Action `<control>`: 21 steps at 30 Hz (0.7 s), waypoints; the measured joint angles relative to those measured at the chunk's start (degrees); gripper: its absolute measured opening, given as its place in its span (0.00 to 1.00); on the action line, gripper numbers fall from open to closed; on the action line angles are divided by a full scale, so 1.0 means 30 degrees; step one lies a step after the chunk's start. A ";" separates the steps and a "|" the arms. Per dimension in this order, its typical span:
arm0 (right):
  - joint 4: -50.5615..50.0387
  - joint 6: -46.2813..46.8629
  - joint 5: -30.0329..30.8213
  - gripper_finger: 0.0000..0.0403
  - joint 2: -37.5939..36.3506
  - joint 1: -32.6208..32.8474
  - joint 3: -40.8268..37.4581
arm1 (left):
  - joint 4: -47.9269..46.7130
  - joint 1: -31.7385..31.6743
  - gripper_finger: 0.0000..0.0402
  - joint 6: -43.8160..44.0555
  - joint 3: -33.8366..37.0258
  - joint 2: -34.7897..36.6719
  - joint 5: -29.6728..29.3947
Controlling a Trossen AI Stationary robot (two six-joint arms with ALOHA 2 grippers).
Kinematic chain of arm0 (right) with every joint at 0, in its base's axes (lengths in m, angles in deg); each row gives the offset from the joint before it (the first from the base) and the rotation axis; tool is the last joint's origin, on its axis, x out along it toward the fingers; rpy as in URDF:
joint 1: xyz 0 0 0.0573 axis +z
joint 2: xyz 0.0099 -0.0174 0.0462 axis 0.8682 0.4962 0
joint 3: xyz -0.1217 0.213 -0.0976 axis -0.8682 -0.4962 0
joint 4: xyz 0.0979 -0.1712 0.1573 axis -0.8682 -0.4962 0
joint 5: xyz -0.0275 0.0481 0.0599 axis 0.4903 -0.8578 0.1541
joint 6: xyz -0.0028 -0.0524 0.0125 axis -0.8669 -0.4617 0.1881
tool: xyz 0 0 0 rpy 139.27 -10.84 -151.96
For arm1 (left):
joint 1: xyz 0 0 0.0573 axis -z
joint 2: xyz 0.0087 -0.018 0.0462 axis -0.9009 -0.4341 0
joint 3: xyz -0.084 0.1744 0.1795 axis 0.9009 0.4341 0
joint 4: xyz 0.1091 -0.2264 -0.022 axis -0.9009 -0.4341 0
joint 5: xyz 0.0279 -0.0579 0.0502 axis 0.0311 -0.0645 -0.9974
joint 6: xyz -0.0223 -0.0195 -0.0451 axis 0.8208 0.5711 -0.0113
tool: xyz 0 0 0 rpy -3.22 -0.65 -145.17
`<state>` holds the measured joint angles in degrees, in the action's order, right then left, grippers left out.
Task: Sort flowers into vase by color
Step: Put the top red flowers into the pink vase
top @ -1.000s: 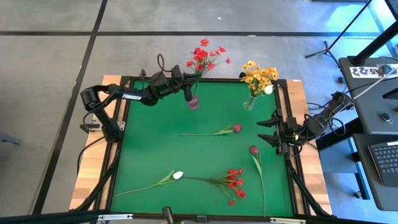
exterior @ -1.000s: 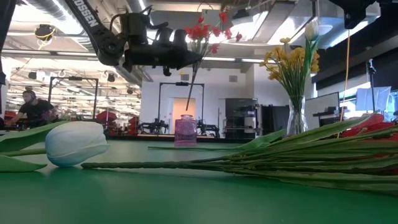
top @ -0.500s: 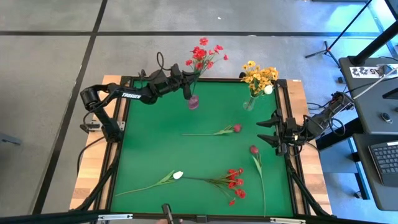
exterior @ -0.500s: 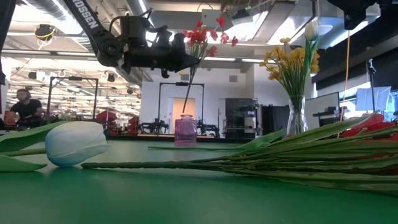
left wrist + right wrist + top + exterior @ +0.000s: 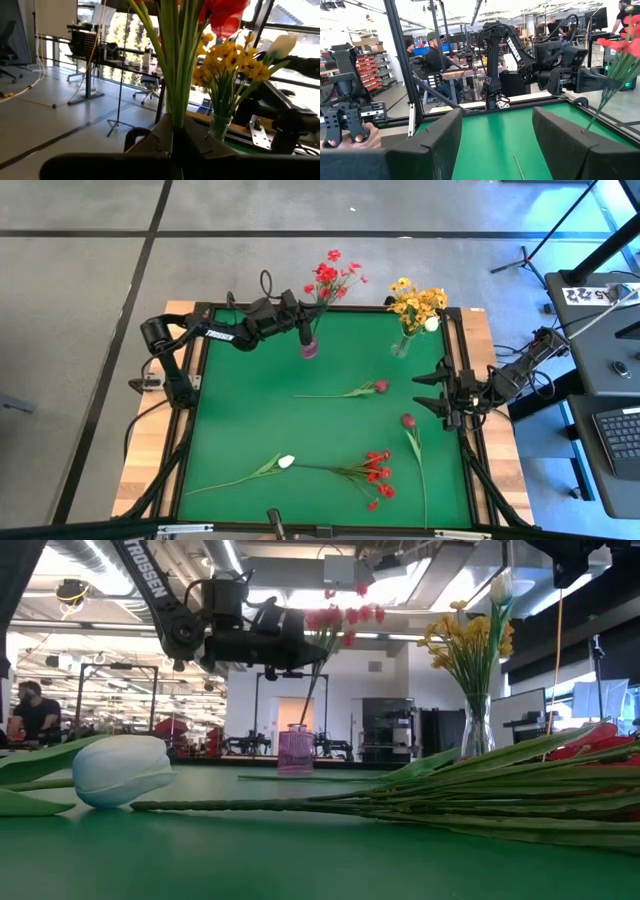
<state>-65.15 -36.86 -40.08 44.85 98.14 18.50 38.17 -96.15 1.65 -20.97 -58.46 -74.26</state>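
Observation:
My left gripper [image 5: 303,331] [image 5: 300,646] hovers over the small pink vase [image 5: 310,347] [image 5: 297,750] at the table's far edge, shut on a red blossom spray [image 5: 331,273] [image 5: 338,618]. The right gripper [image 5: 437,388] [image 5: 496,145] waits open at the right edge. A clear vase [image 5: 402,345] [image 5: 477,735] holds yellow-orange sprays [image 5: 415,300] and one white tulip [image 5: 431,323]. Flat on the green mat lie two dark pink tulips [image 5: 380,386] [image 5: 408,421], a white tulip [image 5: 286,462] [image 5: 122,770] and a second red spray [image 5: 376,473]. My left gripper pinches the red spray's bundle of green stems [image 5: 175,107] between its two fingers [image 5: 160,137], partway below the blossoms. The fingers come level from the table's left, across the stems. The spray stands nearly upright, slightly tilted, and its lower stem end [image 5: 302,722] reaches the pink vase's mouth.
A raised black frame [image 5: 200,370] borders the green mat. The mat's far left part holds nothing. People sit and stand beyond the table [image 5: 432,55] [image 5: 35,710], and a hand holds a controller [image 5: 350,130]. A desk with a keyboard [image 5: 620,435] stands to the right.
My left gripper has moved down toward the pink vase and slightly toward the table's right, still shut. The red spray has come down with it, its blossoms lower and its stem end closer into the vase's mouth.

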 joint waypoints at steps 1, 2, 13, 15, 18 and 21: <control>-0.0011 -0.0005 -0.0002 0.60 0.0005 0.0000 0.0000 | -0.0030 -0.0001 0.01 0.0000 0.0000 -0.0014 -0.0001; -0.0025 -0.0006 -0.0002 0.60 0.0007 0.0000 0.0000 | -0.0033 0.0007 0.01 0.0025 0.0000 -0.0009 0.0005; -0.0511 0.0503 -0.0002 0.60 0.0007 0.0000 0.0000 | -0.1804 0.0040 0.04 0.0554 0.0000 0.0247 0.0085; -0.0506 0.0503 0.0001 0.60 0.0000 0.0000 0.0000 | -0.1849 0.0075 0.06 0.0524 0.0000 0.0247 0.0154; -0.0508 0.0503 -0.0002 0.60 0.0007 0.0000 0.0000 | -0.1744 0.0189 0.09 0.0401 0.0000 0.0254 0.0152; -0.0508 0.0503 0.0003 0.60 0.0000 -0.0007 0.0000 | -0.1753 0.0189 0.10 0.0393 0.0000 0.0254 0.0165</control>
<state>-66.67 -35.35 -40.07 44.85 98.12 18.50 32.91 -95.58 2.83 -20.97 -57.70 -73.77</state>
